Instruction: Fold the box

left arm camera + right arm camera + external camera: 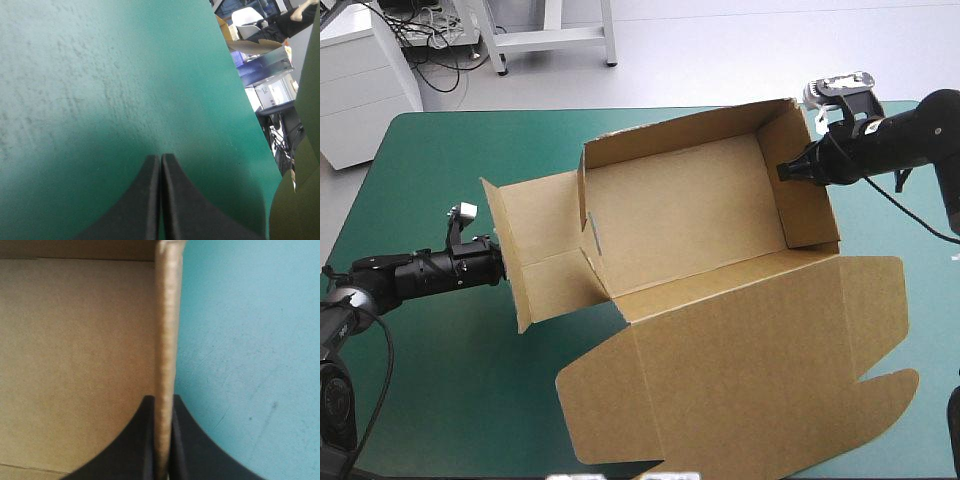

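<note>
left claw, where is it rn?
High view: left claw, shut, over the left side of the teal-green cover, tip just outside the raised left flap of the box. Contact can't be told.

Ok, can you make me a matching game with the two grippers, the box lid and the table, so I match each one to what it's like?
Things:
1. left gripper
2. right gripper
3. box lid
4. table

What it's like:
A. covered in teal-green
B. brown, lying flat at the table's near side
C. fingers shut on an upright box wall
D. fingers shut with nothing between them

Right pairs: 1-D, 2-C, 3-B, 4-A.
</note>
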Tool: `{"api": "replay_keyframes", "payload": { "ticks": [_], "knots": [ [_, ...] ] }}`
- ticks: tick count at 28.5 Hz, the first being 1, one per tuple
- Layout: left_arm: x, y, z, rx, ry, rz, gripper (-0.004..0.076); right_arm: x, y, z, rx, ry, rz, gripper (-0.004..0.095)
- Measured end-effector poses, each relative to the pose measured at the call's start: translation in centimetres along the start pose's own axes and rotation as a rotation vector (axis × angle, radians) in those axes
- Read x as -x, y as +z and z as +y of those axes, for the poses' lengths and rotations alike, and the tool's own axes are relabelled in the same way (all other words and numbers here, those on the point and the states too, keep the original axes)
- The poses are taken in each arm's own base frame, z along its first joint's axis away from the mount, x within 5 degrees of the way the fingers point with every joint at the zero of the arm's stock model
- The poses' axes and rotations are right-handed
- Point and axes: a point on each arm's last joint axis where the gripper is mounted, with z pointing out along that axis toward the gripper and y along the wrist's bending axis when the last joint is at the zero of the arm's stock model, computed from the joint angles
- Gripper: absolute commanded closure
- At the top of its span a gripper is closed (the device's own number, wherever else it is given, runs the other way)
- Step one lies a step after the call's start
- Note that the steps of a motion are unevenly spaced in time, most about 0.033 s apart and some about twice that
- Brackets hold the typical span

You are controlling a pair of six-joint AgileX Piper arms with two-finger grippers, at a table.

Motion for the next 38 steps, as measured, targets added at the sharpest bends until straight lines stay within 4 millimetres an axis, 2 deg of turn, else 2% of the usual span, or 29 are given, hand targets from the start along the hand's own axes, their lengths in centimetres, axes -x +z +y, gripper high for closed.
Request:
{"api": "replay_keyframes", "payload": {
  "ticks": [3,11,19,26,32,38],
  "knots": [
    [0.0,0.2,-1.4,-0.017,0.045,0.006,0.0729,0.1,0.0,-0.2,-0.03,0.003,-0.006,0.093],
    [0.2,-1.4,-4.8,-0.029,0.144,-0.047,0.0708,0.2,0.0,-0.4,-0.048,0.017,-0.023,0.0929],
    [0.6,-2.5,-8.1,-0.073,0.214,-0.123,0.0472,0.4,0.1,-0.3,-0.056,0.038,-0.043,0.0929],
    [1.3,-1.8,-11.4,-0.148,0.303,-0.096,0.037,1.1,0.9,1.7,-0.059,0.007,-0.074,0.0929],
    [2.5,-1.9,-13.3,-0.178,0.343,-0.107,0.0194,1.5,1.1,2.5,-0.063,0.014,-0.104,0.0929],
    [2.9,-1.6,-15.1,-0.218,0.37,-0.09,0.0169,1.7,1.4,3.2,-0.091,0.004,-0.121,0.0929]
  ]
}}
